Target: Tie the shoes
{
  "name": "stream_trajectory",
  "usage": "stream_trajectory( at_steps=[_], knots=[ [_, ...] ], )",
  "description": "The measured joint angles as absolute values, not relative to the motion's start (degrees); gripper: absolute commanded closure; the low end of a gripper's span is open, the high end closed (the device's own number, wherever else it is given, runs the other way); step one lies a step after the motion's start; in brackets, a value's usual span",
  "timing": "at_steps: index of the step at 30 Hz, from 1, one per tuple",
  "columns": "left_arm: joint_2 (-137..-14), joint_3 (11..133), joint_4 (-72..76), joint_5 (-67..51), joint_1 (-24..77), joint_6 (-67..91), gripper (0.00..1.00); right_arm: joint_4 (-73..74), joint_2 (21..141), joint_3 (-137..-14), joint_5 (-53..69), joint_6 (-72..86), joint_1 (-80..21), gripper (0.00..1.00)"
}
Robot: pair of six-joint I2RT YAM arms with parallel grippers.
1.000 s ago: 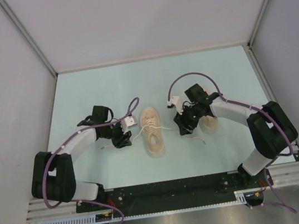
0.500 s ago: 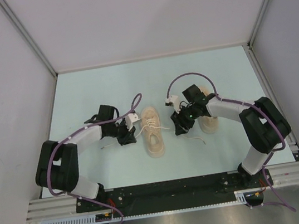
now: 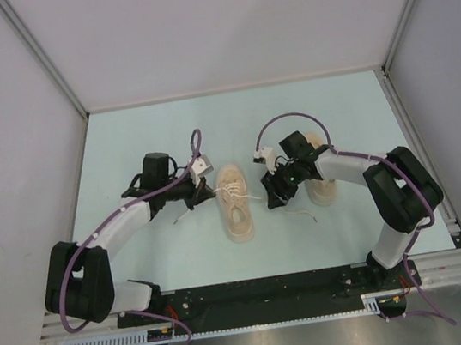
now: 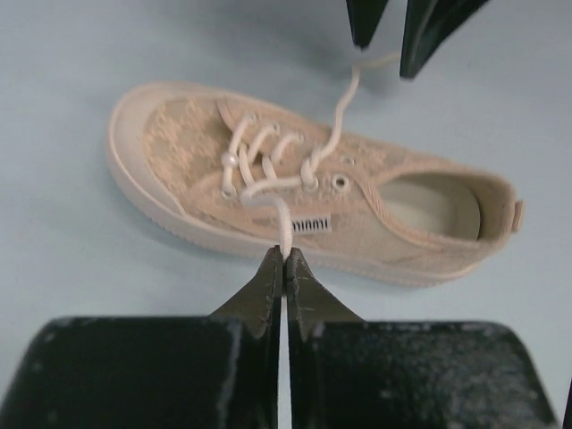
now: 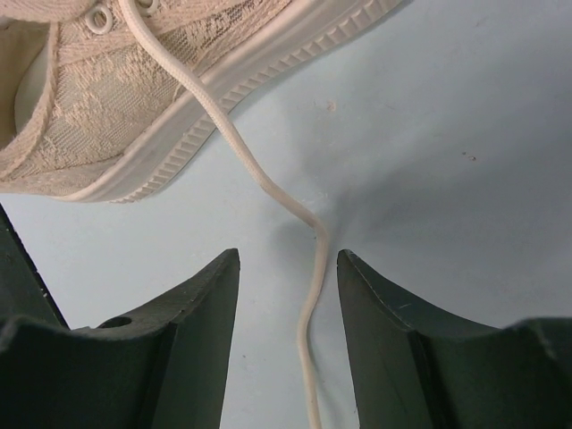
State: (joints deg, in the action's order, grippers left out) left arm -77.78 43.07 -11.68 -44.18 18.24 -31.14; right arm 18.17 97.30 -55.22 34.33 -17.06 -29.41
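Now left claw (image 4: pixel 284 261) tight on left lace (image 4: pixel 282 219) of the shoe (image 4: pixel 179 154), right claw (image 5: pixel 288 273) agape astride right lace (image 5: pixel 223 125)

The left arm (image 3: pixel 121 226) and right arm (image 3: pixel 353 167) have smooth white link shells between bulky black joint housings. A thin purple cable (image 3: pixel 290 115) loops along each one. The fingers (image 5: pixel 188 331) are matte black wedges tapering to narrow tips.
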Motion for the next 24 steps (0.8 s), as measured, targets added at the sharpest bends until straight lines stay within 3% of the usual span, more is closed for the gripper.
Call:
stream_trajectory(
  at_steps=[11, 24],
  knots=[
    [-78.02, 39.90, 9.06, -44.80, 19.51, -11.77, 1.00, 16.08, 99.88, -55.22, 35.48, -13.50, -29.36, 0.50],
    [-78.02, 39.83, 11.38, -45.32, 20.03, -9.47, 1.00, 22.13, 99.18, -56.25, 31.94, -14.70, -29.02, 0.46]
  ],
)
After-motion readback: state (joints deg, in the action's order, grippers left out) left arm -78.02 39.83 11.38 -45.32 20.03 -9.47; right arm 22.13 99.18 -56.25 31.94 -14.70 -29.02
